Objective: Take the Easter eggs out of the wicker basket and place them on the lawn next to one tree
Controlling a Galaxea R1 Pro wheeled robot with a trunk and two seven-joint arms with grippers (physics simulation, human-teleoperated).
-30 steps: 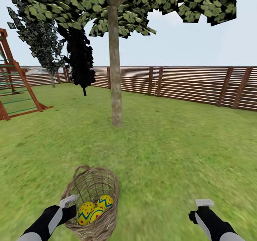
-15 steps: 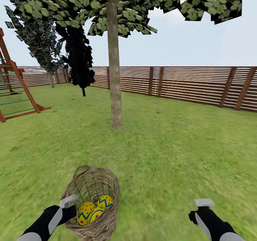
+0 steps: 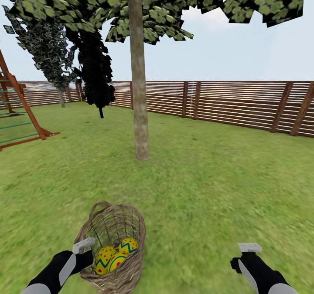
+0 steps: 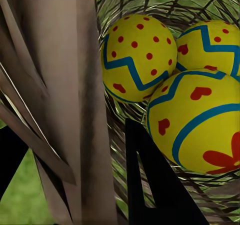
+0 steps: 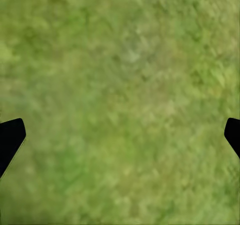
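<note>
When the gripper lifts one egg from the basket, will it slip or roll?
Probably both. The egg looks smooth and rounded, so the fingers may slip. Set on the flat lawn, it could roll slightly.

From the head we look forward and down over the lawn (image 3: 205,185) toward the tree (image 3: 139,111). Our left wrist camera sits close against the wicker basket (image 4: 60,95), shared with the head view; our right wrist faces grass.

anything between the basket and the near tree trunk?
Nothing but grass. In the head view, bare lawn runs from the wicker basket up to the foot of the tree. All three Easter eggs sit inside the basket.
</note>
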